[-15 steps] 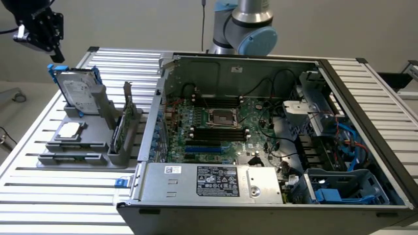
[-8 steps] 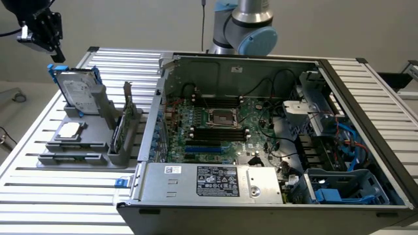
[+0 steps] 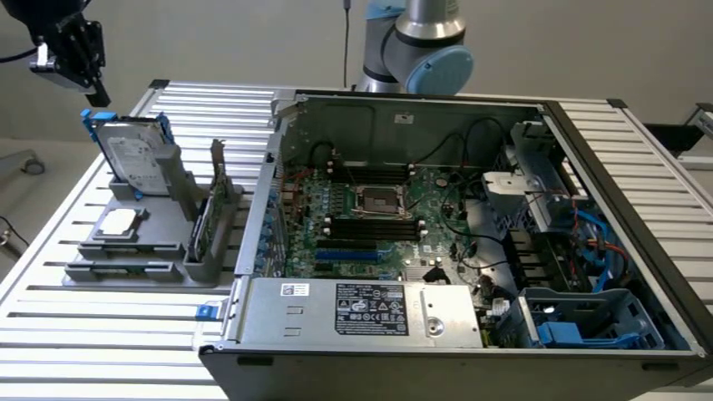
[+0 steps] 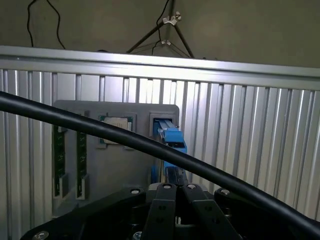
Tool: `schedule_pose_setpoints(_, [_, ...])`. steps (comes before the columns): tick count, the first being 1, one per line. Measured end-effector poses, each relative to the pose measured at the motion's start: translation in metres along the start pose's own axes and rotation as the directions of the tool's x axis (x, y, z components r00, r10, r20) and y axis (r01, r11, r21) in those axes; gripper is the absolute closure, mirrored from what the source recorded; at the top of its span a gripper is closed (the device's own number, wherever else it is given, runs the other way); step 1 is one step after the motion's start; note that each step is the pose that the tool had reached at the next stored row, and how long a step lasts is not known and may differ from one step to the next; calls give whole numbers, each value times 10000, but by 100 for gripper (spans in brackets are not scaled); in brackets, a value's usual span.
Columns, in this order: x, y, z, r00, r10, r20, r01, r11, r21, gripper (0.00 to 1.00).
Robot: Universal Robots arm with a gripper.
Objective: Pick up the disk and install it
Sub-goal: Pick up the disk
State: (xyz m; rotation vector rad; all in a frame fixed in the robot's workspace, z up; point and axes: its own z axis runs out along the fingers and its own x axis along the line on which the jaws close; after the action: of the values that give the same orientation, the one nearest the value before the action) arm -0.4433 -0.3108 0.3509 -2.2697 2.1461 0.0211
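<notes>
The disk (image 3: 134,154) stands on edge in a grey holder (image 3: 145,251) at the exterior view's left, its white label and blue carrier showing. My gripper (image 3: 100,93) hangs just above the disk's upper corner, apart from it. In the wrist view the two black fingers (image 4: 165,200) lie pressed together, so the gripper (image 4: 176,187) is shut with nothing in it. The disk's blue carrier edge (image 4: 170,137) lies just beyond them in its slot.
The holder also carries a small silver chip (image 3: 119,221) and a thin green card (image 3: 206,219). An open computer case (image 3: 557,117) fills the exterior view's right, with a blue drive bay (image 3: 590,322) at its near corner. A black cable (image 4: 100,131) crosses the wrist view.
</notes>
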Motion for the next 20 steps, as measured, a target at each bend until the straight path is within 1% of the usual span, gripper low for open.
schedule_pose_setpoints(1, [0, 0, 0, 10000, -3, 3, 3, 10000, -1, 88])
schedule_pose_setpoints(5, [0, 0, 0, 10000, -16, 12, 16, 10000, 0, 64])
schedule_pose_setpoints(6, [0, 0, 1, 10000, -19, 11, 19, 10000, -1, 64])
schedule_pose_setpoints(7, [1, 1, 4, 10000, -22, 12, 22, 10000, -1, 58])
schedule_pose_setpoints(9, [1, 1, 20, 10000, -34, 21, 34, 10000, 2, 58])
schedule_pose_setpoints(10, [2, 1, 35, 10000, -46, 30, 46, 10000, 1, 52])
schedule_pose_setpoints(15, [9, 8, 126, 9998, -182, 86, 182, 9998, 2, 52])
schedule_pose_setpoints(20, [16, 19, 216, 9993, -362, 101, 362, 9993, -2, 52])
